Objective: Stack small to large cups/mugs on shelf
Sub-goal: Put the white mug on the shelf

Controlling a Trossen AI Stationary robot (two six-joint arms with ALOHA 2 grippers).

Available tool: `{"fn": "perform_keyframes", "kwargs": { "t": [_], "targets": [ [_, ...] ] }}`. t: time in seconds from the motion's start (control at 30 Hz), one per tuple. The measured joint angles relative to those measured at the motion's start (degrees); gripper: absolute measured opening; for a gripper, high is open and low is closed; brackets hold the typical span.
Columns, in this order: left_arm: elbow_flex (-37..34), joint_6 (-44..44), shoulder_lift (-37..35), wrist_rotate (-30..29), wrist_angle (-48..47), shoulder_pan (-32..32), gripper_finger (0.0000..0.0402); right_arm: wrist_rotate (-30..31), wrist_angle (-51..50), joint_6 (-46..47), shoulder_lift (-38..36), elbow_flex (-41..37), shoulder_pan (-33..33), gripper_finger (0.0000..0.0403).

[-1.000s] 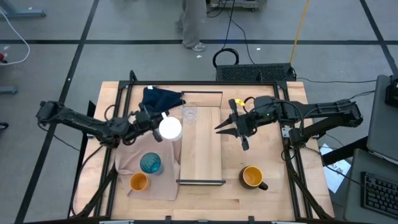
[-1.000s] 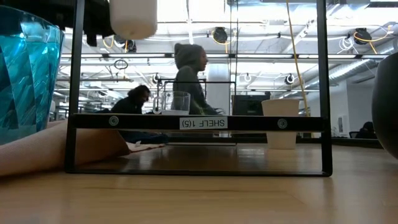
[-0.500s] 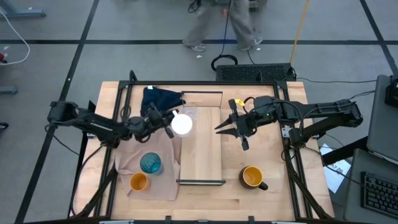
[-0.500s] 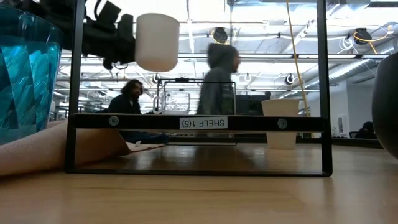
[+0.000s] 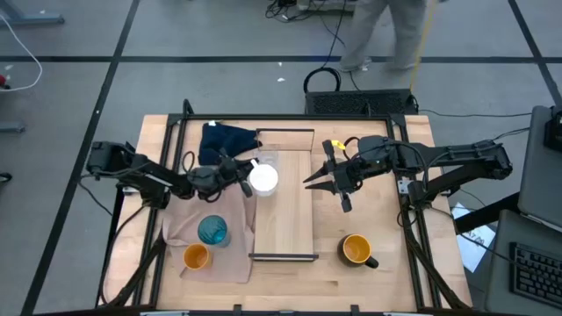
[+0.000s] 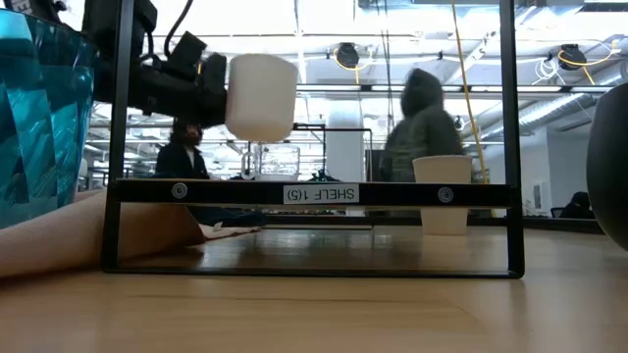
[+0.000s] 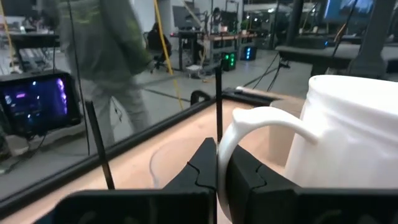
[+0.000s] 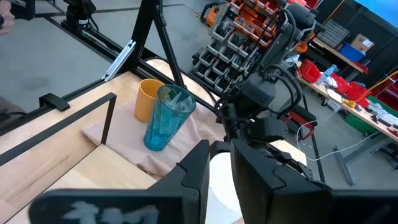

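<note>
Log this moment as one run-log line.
left gripper: shut on white mug handle, above shelf | right gripper: hovering at shelf's right edge

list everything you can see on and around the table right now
white mug: 1, white, held by its handle above the shelf's far end
clear glass: 1, clear, shelf's far end
beige-grey cup: 1, tabletop, right of the shelf
teal tumbler: 1, on the cloth
small orange cup: 1, on the cloth
orange mug: 1, tabletop, right of the shelf
shelf: 1, light wood, table centre
beige cloth: 1, left of the shelf
dark cloth: 1, far left
person: 1, walking behind
left gripper: shut on the mug handle
right gripper: over the shelf's right edge
</note>
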Motion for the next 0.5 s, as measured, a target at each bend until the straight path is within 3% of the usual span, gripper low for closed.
{"fn": "perform_keyframes", "kwargs": {
  "t": [0.5],
  "targets": [
    [0.0,-1.8,17.7,-2.0,18.9,-0.1,0.0008,0.0,-0.2,0.0,0.0,0.0,0.0,0.0058]
  ]
}}
